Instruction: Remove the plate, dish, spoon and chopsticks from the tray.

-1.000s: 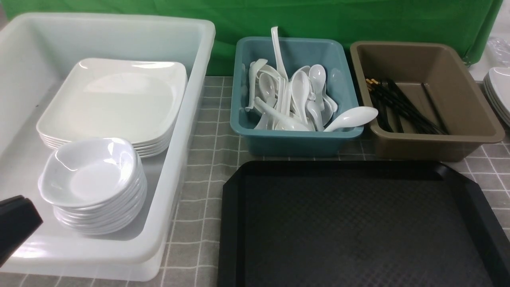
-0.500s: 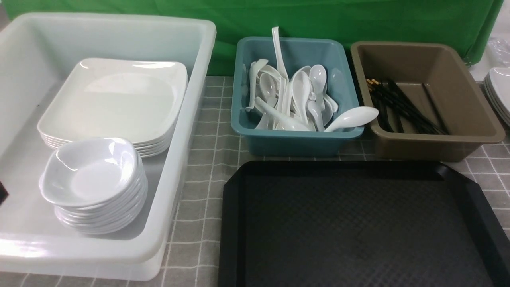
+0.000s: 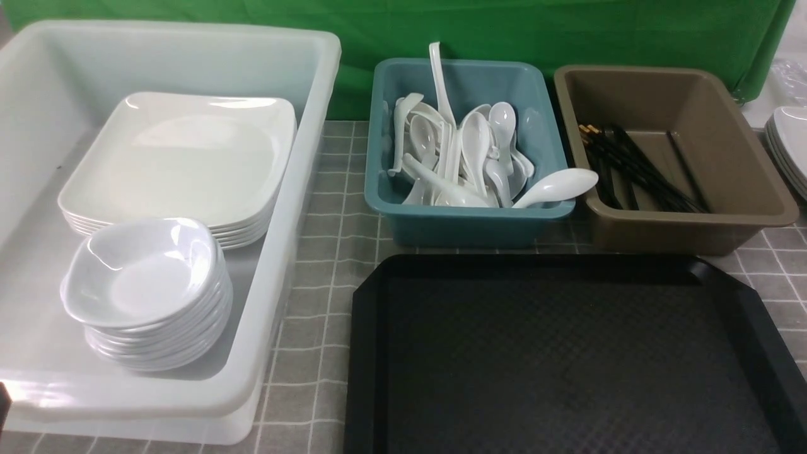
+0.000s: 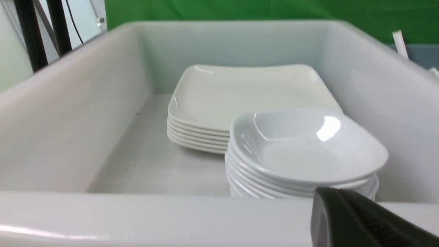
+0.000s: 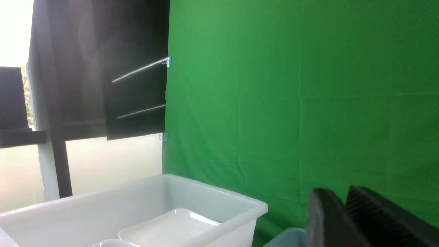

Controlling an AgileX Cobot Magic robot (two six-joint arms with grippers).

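Note:
The black tray (image 3: 567, 359) lies at the front right with nothing on it. The top plate (image 3: 179, 154) rests on a stack of plates inside the white tub (image 3: 302, 189); it also shows in the left wrist view (image 4: 247, 92). A stack of small dishes (image 3: 142, 277) stands in front of it. Spoons (image 3: 470, 151) fill the teal tub, and one spoon (image 3: 555, 186) lies across its rim. The chopsticks (image 3: 637, 167) lie in the brown tub. My left gripper (image 4: 329, 197) is shut and empty just outside the tub's near wall. My right gripper (image 5: 343, 193) is part open, empty and raised.
The teal tub (image 3: 466, 221) and the brown tub (image 3: 693, 227) stand side by side behind the tray. Another stack of white plates (image 3: 788, 145) sits at the far right edge. A grey checked cloth (image 3: 328, 265) covers the table, with a green backdrop behind.
My left gripper has drawn back from the white tub's front left corner and is almost out of the front view. Nothing else has moved.

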